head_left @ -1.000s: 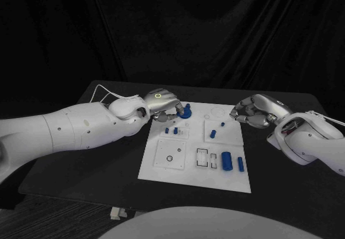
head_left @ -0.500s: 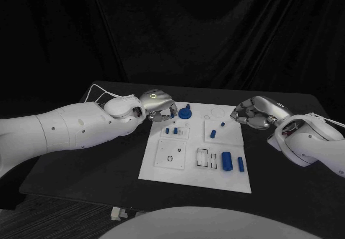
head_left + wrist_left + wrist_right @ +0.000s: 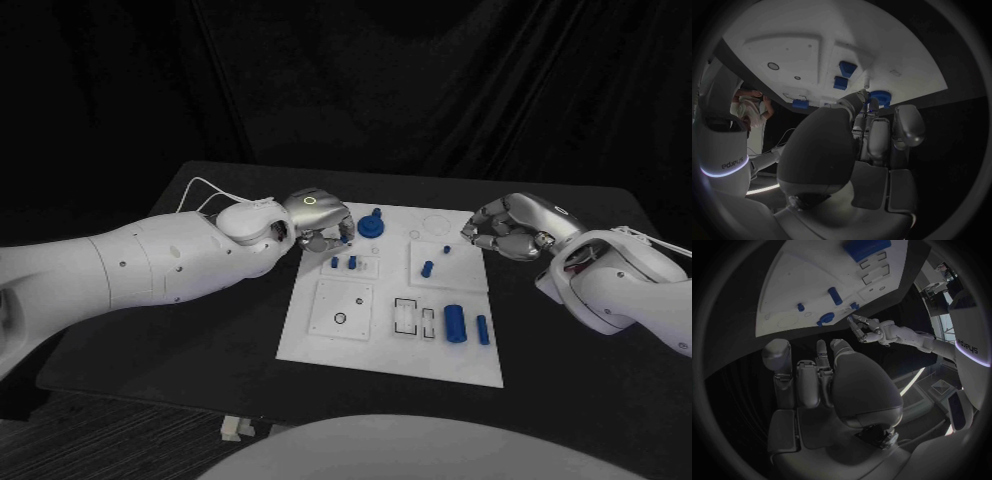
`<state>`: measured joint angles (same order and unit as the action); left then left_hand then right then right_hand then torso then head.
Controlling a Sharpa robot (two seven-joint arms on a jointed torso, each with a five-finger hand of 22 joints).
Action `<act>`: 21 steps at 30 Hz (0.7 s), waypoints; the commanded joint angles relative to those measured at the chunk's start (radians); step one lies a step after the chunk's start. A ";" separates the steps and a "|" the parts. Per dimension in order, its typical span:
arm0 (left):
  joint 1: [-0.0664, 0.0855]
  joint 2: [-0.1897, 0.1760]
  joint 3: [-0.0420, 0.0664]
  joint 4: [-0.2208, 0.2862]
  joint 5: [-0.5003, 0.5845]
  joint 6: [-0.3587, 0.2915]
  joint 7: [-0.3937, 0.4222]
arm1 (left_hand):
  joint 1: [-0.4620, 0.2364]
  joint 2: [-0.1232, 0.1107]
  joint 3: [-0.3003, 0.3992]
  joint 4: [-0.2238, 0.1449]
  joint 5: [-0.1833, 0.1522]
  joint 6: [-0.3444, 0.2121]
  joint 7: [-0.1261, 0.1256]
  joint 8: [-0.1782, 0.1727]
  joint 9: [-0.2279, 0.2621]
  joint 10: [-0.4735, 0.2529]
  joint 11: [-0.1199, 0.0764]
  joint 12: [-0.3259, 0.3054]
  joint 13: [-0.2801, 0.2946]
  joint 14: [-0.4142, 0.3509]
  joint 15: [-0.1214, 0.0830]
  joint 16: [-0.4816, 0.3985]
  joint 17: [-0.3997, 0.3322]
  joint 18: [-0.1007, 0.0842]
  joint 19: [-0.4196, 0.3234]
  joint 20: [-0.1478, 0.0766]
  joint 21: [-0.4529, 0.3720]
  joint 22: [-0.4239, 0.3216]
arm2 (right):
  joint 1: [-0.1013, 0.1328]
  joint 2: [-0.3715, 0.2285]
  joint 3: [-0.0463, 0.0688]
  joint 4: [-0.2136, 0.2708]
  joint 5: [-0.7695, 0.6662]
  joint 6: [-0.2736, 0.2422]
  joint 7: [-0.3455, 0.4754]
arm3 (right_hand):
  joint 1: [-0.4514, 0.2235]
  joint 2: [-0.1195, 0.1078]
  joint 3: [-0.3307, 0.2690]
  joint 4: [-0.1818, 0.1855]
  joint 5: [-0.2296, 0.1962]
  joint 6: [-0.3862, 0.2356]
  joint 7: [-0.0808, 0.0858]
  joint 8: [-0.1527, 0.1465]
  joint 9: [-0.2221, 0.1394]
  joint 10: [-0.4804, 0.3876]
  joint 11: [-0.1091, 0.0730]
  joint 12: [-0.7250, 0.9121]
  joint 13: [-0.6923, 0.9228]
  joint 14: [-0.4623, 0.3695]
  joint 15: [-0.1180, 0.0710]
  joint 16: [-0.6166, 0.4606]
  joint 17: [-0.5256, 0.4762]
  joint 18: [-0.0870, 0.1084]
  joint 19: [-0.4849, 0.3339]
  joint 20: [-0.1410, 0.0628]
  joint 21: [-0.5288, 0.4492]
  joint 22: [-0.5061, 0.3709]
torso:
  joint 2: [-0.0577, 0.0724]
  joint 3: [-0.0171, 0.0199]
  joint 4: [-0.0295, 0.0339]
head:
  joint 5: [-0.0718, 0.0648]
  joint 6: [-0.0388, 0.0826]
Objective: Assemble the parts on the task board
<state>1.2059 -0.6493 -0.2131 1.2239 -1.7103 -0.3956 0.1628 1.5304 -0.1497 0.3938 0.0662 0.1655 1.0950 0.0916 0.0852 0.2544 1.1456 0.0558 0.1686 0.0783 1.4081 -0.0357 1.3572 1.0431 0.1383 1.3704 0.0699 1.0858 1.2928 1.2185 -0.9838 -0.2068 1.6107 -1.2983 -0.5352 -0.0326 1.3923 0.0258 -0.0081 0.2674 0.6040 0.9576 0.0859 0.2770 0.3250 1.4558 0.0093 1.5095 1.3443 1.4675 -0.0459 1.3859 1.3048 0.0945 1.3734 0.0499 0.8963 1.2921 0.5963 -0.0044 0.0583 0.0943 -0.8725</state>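
Lying flat in the middle of the black worktop (image 3: 173, 330) is the white task board (image 3: 397, 350). Small blue parts are sitting on it. A round blue part with a knob (image 3: 372, 224) is standing near the board's far edge. Two little blue pegs (image 3: 343, 262) are standing side by side a bit nearer. One slanted blue peg (image 3: 428, 267) is lying to their right, and a tiny blue piece (image 3: 446, 249) is sitting just past it. A fat blue cylinder (image 3: 456, 323) and a thin blue bar (image 3: 483, 329) are lying side by side near the board's right edge.

The left hand (image 3: 320, 218) is hanging over the board's far left corner, just beside the round blue part. Its fingers (image 3: 903, 125) are curling in, and I cannot tell if they are touching the part or holding anything.

The right hand (image 3: 508, 228) is hanging just off the board's right edge. Its fingers (image 3: 804, 380) are curling in, and it is holding nothing.
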 commanded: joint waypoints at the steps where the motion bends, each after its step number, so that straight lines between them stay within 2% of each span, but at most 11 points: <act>1: -0.005 0.008 0.001 -0.009 0.000 -0.002 -0.004 | -0.011 0.014 0.037 0.002 -0.006 0.000 0.009 -0.005 -0.008 0.026 -0.011 -0.001 0.011 -0.002 -0.003 -0.010 -0.009 -0.041 -0.007 -0.002 -0.010 0.148 | -0.003 -0.001 0.001 0.001 -0.003 -0.005 -0.011 | 0.008 0.000 0.024 -0.006 0.014 0.000 -0.001 0.013 0.014 -0.008 -0.002 -0.071 0.095 0.048 -0.012 -0.010 0.066 0.029 -0.011 0.001 -0.017 0.112 | 0.000 0.0000 -0.0013 | 0.001 0.000; 11: -0.018 0.029 0.001 -0.035 0.000 -0.027 -0.004 | -0.008 0.012 0.036 0.001 -0.001 -0.011 0.009 -0.014 -0.013 0.040 -0.011 -0.003 0.017 -0.004 0.000 -0.014 -0.016 -0.040 -0.009 -0.001 -0.016 0.147 | -0.004 0.000 0.001 0.000 -0.003 -0.006 -0.009 | 0.008 0.000 0.024 -0.006 0.014 0.000 -0.001 0.013 0.014 -0.008 -0.002 -0.071 0.095 0.048 -0.012 -0.010 0.066 0.029 -0.011 0.001 -0.017 0.112 | -0.001 0.0003 -0.0008 | -0.002 0.000; 21: -0.023 0.039 0.001 -0.044 0.000 -0.022 -0.007 | -0.008 0.013 0.036 0.002 -0.001 -0.011 0.009 -0.014 -0.013 0.042 -0.010 -0.003 0.017 -0.005 0.000 -0.015 -0.018 -0.040 -0.010 0.000 -0.018 0.147 | -0.004 -0.001 0.001 0.001 -0.003 -0.006 -0.010 | 0.009 0.001 0.025 -0.006 0.014 0.000 -0.001 0.013 0.014 -0.008 -0.002 -0.072 0.094 0.048 -0.012 -0.010 0.066 0.029 -0.011 0.001 -0.017 0.112 | 0.000 0.0011 -0.0010 | -0.002 0.000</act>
<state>1.1848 -0.6130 -0.2129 1.1802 -1.7105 -0.4075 0.1544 1.5304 -0.1497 0.3938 0.0662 0.1655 1.0861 0.1002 0.0848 0.2509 1.1505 0.0572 0.1686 0.0784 1.4081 -0.0356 1.3504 1.0358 0.1384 1.3703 0.0700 1.0779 1.2928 1.2171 -0.9836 -0.2068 1.6104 -1.2983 -0.5353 -0.0322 1.3923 0.0257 -0.0081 0.2674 0.6040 0.9576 0.0859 0.2770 0.3250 1.4557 0.0093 1.5093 1.3444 1.4675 -0.0459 1.3859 1.3048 0.0945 1.3734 0.0499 0.8963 1.2921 0.5959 -0.0038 0.0576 0.0916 -0.8725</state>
